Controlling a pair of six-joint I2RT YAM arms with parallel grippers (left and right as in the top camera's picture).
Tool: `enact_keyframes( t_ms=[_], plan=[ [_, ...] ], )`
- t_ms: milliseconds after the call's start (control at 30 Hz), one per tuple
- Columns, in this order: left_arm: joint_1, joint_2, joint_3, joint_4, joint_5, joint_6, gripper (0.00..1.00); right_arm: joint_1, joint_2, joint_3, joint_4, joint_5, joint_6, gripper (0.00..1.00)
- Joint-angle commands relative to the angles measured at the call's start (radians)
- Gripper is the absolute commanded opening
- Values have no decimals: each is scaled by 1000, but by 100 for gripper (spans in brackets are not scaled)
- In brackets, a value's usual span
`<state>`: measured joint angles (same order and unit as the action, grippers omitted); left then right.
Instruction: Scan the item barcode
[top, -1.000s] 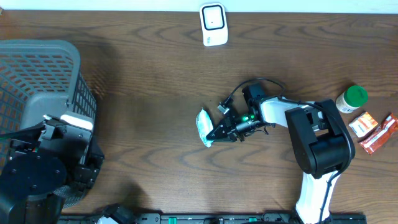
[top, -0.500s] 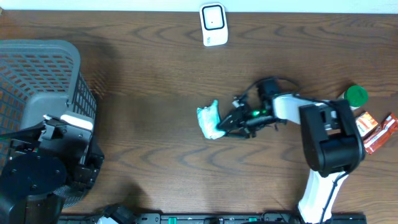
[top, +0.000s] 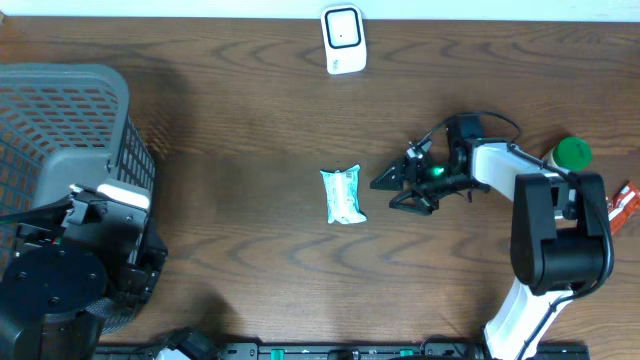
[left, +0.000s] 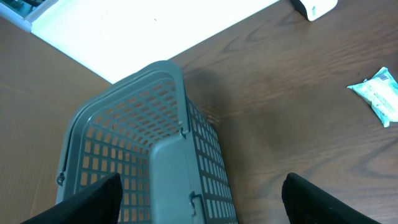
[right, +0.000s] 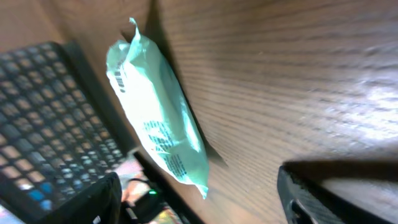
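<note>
one release, just now. overhead: let go of the green packet (top: 343, 195), lying flat mid-frame; right gripper (top: 384, 193) backed off just to the right, spread wide, holding nothing. well below the scanner (top: 343, 40) at top centre, so likely unscanned. left wrist: left gripper (left: 202, 196) spread, empty, above the basket (left: 155, 155). right wrist: what look like barcode stripes at packet's upper end.

Green packet (top: 342, 195) flat on table (top: 250, 150); right end effector (top: 384, 193) spread, just beside, not touching.
</note>
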<state>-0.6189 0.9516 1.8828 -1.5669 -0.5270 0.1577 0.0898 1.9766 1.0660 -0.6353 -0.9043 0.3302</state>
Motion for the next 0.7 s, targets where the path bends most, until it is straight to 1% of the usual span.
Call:
enact_keyframes(
  t_ms=[0, 33, 100, 200, 233, 400, 500, 567, 667],
  plan=[
    [0, -6, -1, 0, -8, 3, 82, 70, 1, -31, -11, 310, -57, 64],
    [0, -6, -1, 0, -8, 3, 82, 94, -22, -31, -6, 330, -54, 49],
    [0, -6, -1, 0, -9, 3, 82, 147, -75, -31, 5, 360, -48, 1],
    [0, -6, -1, 0, -8, 3, 82, 228, -174, -31, 26, 385, -15, 1],
    [0, -6, -1, 0, -8, 3, 82, 261, -225, -31, 48, 385, 21, 1],
    [0, -6, -1, 0, -8, 3, 82, 327, -335, -31, 143, 385, 69, 1],
    [0, -6, -1, 0, -8, 3, 82, 357, -337, -31, 182, 420, 93, 1],
    [0, -6, -1, 0, -9, 3, 82, 375, -317, -31, 187, 460, 106, 1],
    [0, -6, -1, 0, -8, 3, 82, 398, -264, -31, 212, 459, 106, 1]
  ],
)
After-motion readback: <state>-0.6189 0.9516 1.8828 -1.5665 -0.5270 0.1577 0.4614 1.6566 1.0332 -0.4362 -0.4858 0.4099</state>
